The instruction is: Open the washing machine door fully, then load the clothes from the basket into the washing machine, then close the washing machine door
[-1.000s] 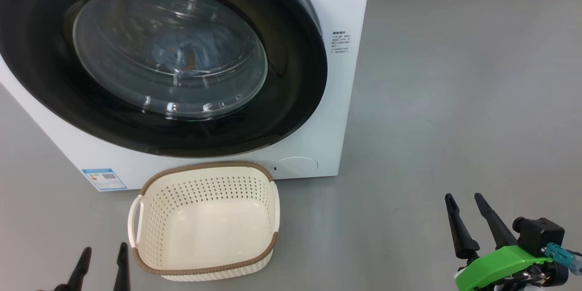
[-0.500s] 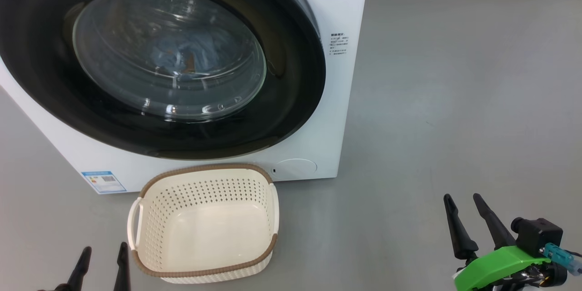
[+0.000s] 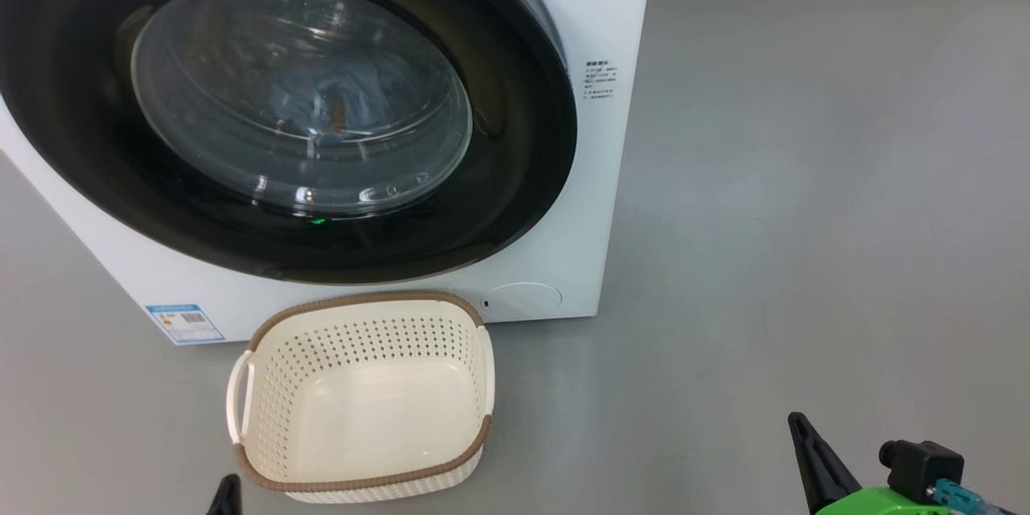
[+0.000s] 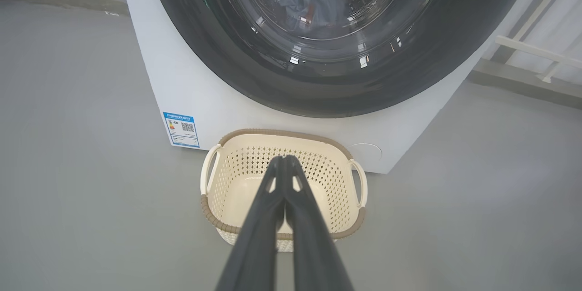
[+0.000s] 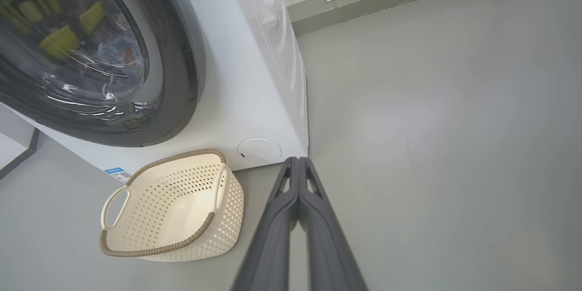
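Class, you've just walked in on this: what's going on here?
Nothing is being handled. The washing machine door is closed, and the clothes show through its glass, inside the washing machine. The basket sits empty on the floor in front. The left gripper and right gripper are both shut, holding nothing.

Left pincer (image 4: 284, 160) and right pincer (image 5: 298, 160) closed (tips pressed together).

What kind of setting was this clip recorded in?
Likely a laundry area, perhaps a bare test room: a white front-loading washing machine stands on a plain grey floor, an empty cream basket sits in front of it, and light blue clothes show behind the door glass.
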{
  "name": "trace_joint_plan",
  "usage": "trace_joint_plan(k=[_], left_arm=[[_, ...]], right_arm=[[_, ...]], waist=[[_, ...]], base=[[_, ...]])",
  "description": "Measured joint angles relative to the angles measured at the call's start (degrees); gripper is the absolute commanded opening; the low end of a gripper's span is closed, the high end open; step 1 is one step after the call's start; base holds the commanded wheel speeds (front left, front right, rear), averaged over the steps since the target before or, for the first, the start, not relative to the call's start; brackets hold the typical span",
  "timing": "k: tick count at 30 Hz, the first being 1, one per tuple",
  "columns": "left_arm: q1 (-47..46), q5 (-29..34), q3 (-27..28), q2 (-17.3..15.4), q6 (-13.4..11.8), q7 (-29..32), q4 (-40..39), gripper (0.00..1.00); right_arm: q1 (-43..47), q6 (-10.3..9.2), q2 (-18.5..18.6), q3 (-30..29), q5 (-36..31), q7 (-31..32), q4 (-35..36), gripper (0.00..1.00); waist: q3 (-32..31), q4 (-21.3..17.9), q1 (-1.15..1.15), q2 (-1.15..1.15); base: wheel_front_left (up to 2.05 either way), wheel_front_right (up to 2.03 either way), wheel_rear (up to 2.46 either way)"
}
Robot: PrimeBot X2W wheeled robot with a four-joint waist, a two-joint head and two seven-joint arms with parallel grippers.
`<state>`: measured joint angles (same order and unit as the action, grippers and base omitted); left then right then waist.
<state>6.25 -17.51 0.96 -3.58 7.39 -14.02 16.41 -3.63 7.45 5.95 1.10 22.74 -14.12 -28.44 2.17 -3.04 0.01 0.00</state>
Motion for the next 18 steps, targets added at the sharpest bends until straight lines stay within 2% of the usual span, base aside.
trace_joint_plan(k=[18], left_arm=[[-0.35, -11.56, 0.40, 0.01, -0.07, 3.08, -0.02, 0.00]], right_arm=[[0.00, 0.00, -0.33, -1.30, 10.46, 3.12, 1.74, 0.00]], waist=[[-0.32, 0.48, 0.00, 0.00]], base=[[0.00, 0.00, 0.00]])
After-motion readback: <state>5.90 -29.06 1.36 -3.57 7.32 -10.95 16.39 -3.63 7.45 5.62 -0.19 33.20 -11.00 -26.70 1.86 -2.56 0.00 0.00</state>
